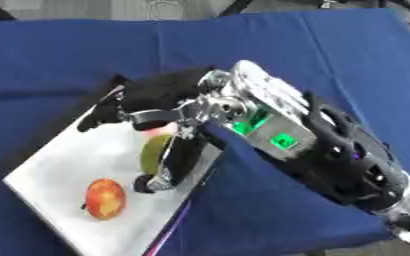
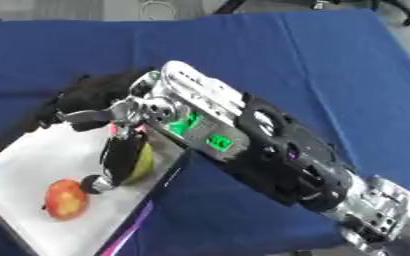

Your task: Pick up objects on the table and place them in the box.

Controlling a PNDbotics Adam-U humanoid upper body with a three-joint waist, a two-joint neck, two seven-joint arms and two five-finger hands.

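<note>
Right robot hand reaches from four o'clock over the white box on the blue tabletop, fingers open beside a yellow-green fruit, seemingly already released. A red apple lies at seven o'clock, apart.

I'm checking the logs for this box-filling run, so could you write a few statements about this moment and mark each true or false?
1. A round red-and-yellow apple lies inside the shallow white box. True.
2. The right robot hand reaches over the box from the right. True.
3. The table is covered by a green cloth. False: the blue cloth covers it.
4. The right robot hand holds the apple. False: the apple lies apart from it; the fingers are open beside an oval yellow-green fruit.
5. The left robot hand is over the box. False: it shows in no view.
</note>
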